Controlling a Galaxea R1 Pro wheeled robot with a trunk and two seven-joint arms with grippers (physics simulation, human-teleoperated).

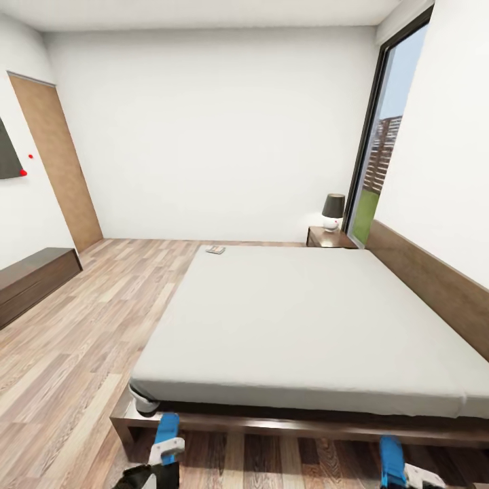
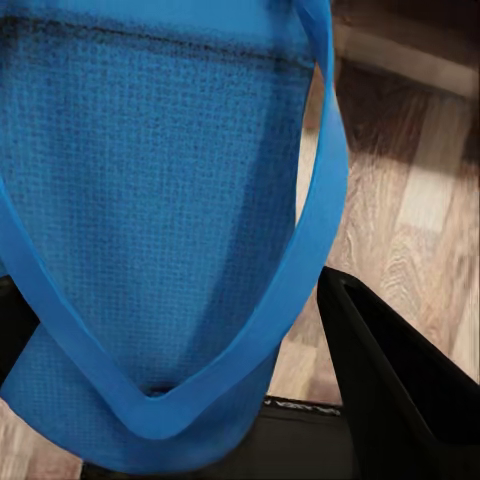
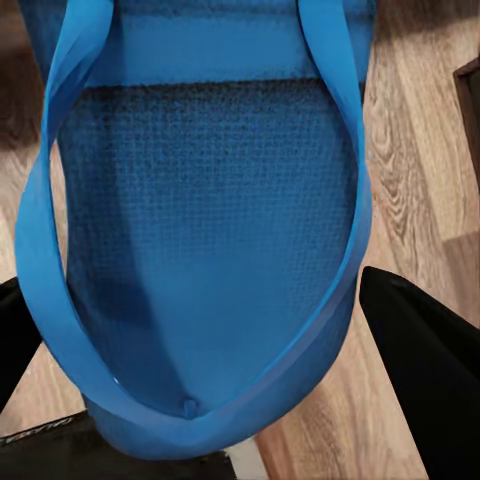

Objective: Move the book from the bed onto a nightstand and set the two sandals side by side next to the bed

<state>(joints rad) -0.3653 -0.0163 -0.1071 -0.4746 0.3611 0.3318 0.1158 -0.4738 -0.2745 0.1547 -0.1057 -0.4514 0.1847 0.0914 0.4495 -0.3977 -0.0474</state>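
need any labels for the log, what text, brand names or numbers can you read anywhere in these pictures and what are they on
No text can be read anywhere.
Book at the far corner of the bed: any cover lettering is too small and blurred to read.
Sandal in the left gripper: plain blue weave, no brand or mark showing.
Sandal in the right gripper: plain blue as well, no print showing.
Lamp on the nightstand: no label visible.

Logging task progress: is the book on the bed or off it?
On: the book lies flat at the bed mattress's far corner.
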